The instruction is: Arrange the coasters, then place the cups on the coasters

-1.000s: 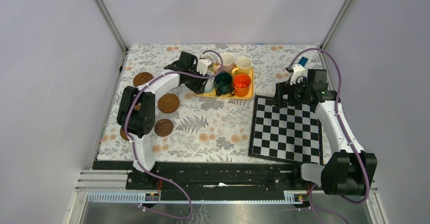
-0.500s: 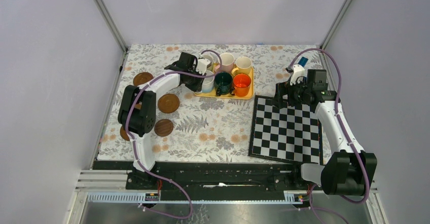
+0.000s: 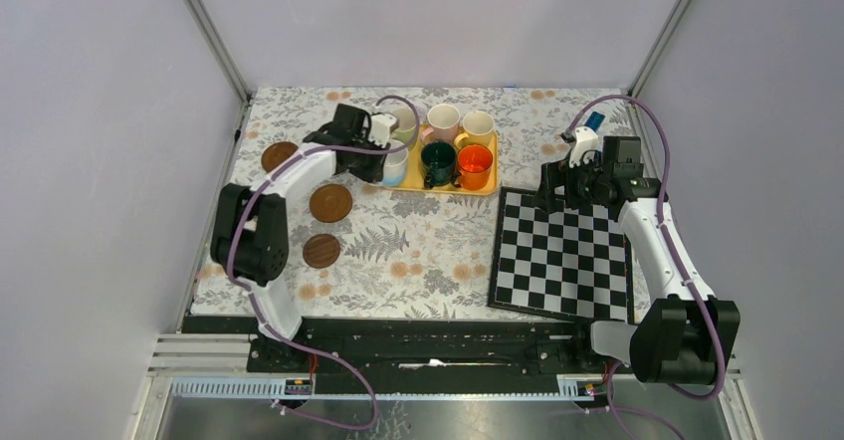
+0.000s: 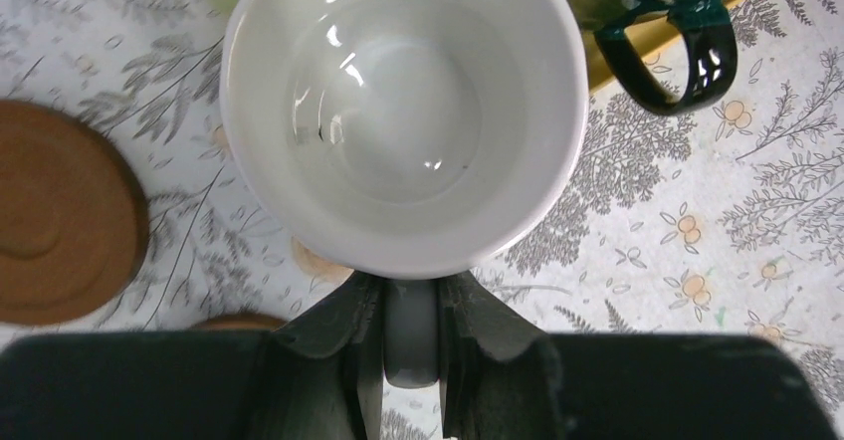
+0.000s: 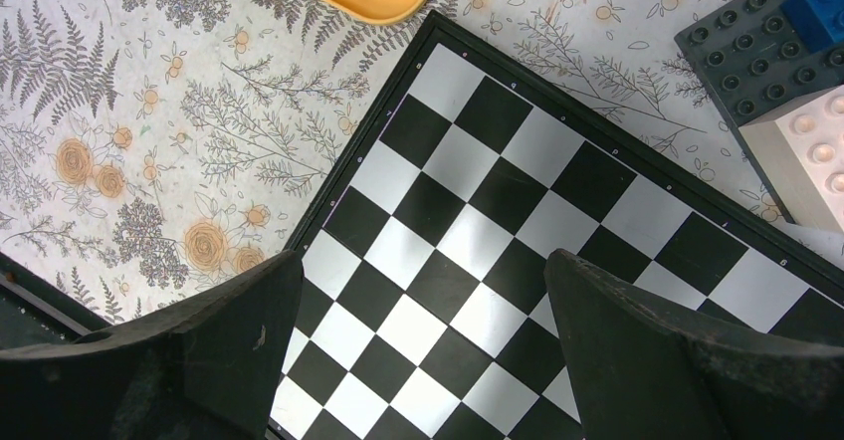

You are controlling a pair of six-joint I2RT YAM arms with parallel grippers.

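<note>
My left gripper (image 3: 381, 160) is shut on the grey handle (image 4: 411, 330) of the white cup (image 4: 403, 111), which hangs by the left end of the yellow tray (image 3: 438, 187), over the flowered cloth. On the tray stand the light green cup (image 3: 405, 121), pink cup (image 3: 443, 119), yellow cup (image 3: 479, 126), dark green cup (image 3: 438, 161) and orange cup (image 3: 475, 165). Three brown coasters (image 3: 281, 154), (image 3: 330, 202), (image 3: 321, 250) lie on the cloth at the left; one coaster (image 4: 60, 226) shows left of the held cup. My right gripper (image 5: 423, 321) stands open and empty over the chequered board (image 3: 562, 256).
Dark grey, blue and white toy bricks (image 5: 786, 72) lie just beyond the board's far corner, by the right wrist. The dark green cup's handle (image 4: 677, 62) sticks out close to the right of the held cup. Enclosure walls ring the table.
My left gripper has shut on the white cup's handle and carried the cup a little up and left. The right arm has not moved.
</note>
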